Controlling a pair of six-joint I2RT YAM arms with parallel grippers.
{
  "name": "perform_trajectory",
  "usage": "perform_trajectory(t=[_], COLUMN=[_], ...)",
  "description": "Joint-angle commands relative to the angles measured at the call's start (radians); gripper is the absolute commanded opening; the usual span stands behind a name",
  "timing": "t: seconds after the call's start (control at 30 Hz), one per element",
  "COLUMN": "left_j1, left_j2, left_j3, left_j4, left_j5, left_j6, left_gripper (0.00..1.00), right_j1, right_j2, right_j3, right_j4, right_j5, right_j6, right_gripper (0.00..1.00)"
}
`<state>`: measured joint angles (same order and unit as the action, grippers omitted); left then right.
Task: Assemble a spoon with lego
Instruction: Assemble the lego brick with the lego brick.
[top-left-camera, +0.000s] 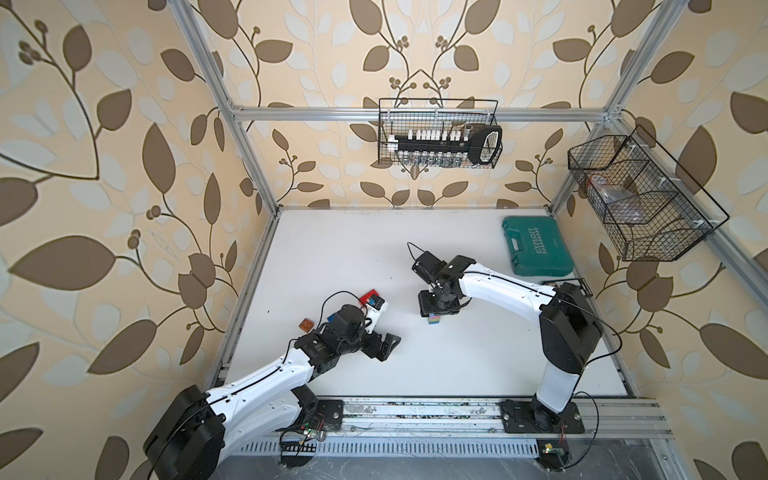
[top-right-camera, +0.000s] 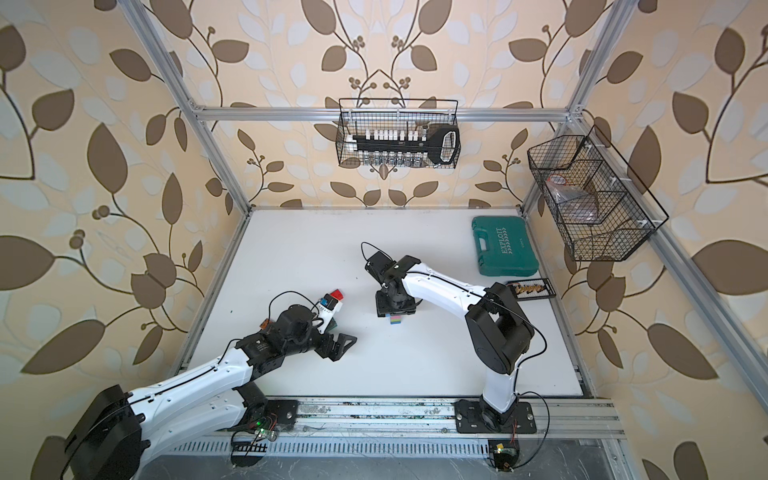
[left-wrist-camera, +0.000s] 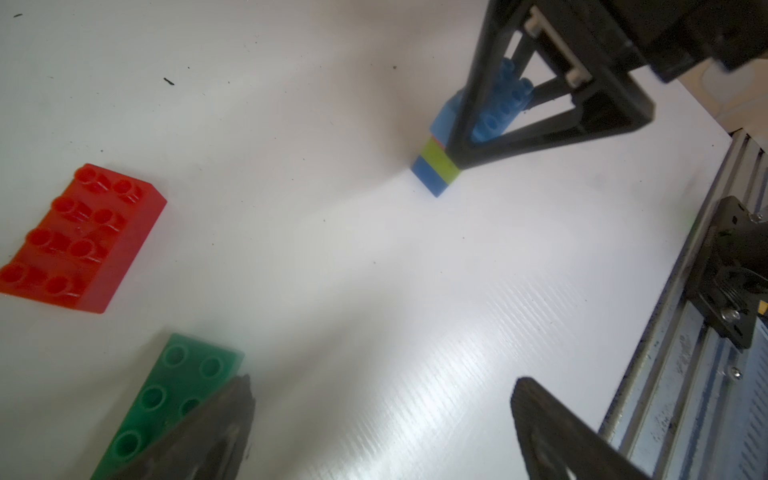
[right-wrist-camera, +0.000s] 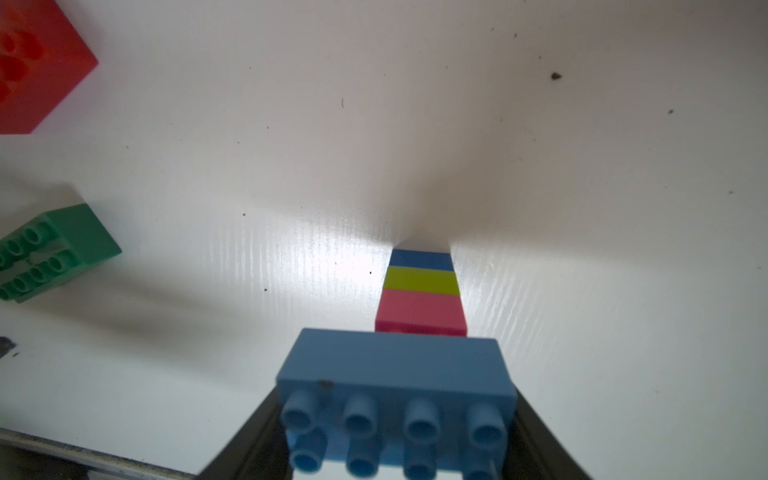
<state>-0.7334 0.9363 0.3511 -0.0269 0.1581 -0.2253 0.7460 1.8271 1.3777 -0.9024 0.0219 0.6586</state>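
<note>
In both top views the right end effector (top-left-camera: 436, 311) covers most of the spoon (top-left-camera: 434, 319); only a striped sliver shows beneath it. The red brick (top-left-camera: 366, 296) lies partly behind the left wrist camera (top-left-camera: 376, 311). In the left wrist view the green brick (left-wrist-camera: 166, 390) runs off the bottom edge, one corner under a blurred finger of the left end effector (left-wrist-camera: 382, 428). In the right wrist view the light-blue brick (right-wrist-camera: 395, 374) is cut by the frame edge. What lies in the wire basket (top-left-camera: 665, 245) is too small to tell.

Glossy plastic lego (left-wrist-camera: 79, 237) on faintly ribbed, shiny table (left-wrist-camera: 374, 311).
</note>
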Motion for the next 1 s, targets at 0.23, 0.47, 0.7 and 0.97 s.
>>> perform_trajectory(t=[0.23,0.47,0.7,0.97], left_j1=[-0.004,-0.004,-0.004,-0.004], left_j2=[0.009,0.011,0.009,0.007], left_j3=[0.043,0.043,0.042,0.042], left_j4=[0.013,0.014,0.013,0.014], left_j5=[0.002,0.002,0.003,0.003], left_j6=[0.002,0.002,0.003,0.003], left_gripper=[0.99,0.99,0.99,0.99], right_j1=[-0.017,-0.014,0.004,0.023], right_j2=[0.046,0.027,0.032,0.052], right_j3=[-0.059,-0.049,-0.036,-0.045], right_j4=[-0.019,-0.049,-0.067,-0.081], right_j5=[-0.004,0.003,-0.005,-0.006], right_j6=[0.006,-0.008,-0.019,-0.009], right_gripper=[0.28,0.28,0.28,0.28])
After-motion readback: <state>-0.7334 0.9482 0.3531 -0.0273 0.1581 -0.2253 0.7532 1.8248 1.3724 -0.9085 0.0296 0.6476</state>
